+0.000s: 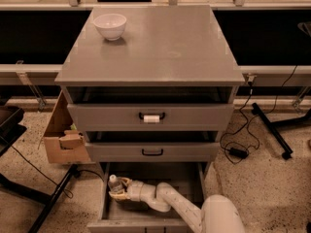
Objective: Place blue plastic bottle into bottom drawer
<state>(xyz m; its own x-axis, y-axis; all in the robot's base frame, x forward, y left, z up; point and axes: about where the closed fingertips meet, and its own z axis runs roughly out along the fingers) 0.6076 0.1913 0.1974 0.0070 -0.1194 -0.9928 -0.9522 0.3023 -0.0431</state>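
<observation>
The bottom drawer [187, 178] of the grey cabinet is pulled open, showing its flat grey floor. The blue plastic bottle [114, 182], clear with a white cap, stands upright at the drawer's back left corner. My gripper [118, 188] reaches into the drawer from the lower right on its white arm, with its fingers around the bottle's lower body. The bottle's lower part is hidden by the fingers.
A white bowl [110, 25] sits on the cabinet top at the back left. The middle drawer [152, 152] and top drawer [151, 117] are slightly open. A cardboard box [63, 135] stands left of the cabinet. Cables and a black stand leg [272, 130] lie on the floor at right.
</observation>
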